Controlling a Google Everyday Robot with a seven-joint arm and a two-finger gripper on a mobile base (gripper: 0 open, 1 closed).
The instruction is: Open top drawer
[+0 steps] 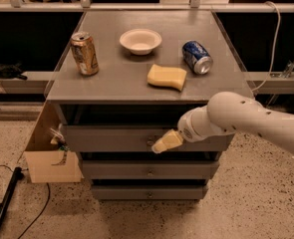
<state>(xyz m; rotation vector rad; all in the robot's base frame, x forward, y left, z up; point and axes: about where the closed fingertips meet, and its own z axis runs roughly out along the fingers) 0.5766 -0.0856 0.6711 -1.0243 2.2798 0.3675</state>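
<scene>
**Camera view.** We look down on the front of a grey-painted wooden cabinet. The top drawer is its widest and tallest flat front. It sits directly under the grey tabletop, above two shorter fronts. None of its interior shows, so we judge that it is not yet drawn out.

The small round metal knob at its centre is the only pull point. This explains why the cream-coloured gripper, on a white arm entering from the right, is level with the knob and just beside it. We cannot tell how far the gripper is open, but it does not have hold of the knob.

On the tabletop are:
- an upright gold drink can at far left;
- a white bowl at far centre;
- a blue can on its side at right;
- a yellow sponge nearer the front edge.

We judge that a smooth pull would avoid rolling the blue can.
</scene>
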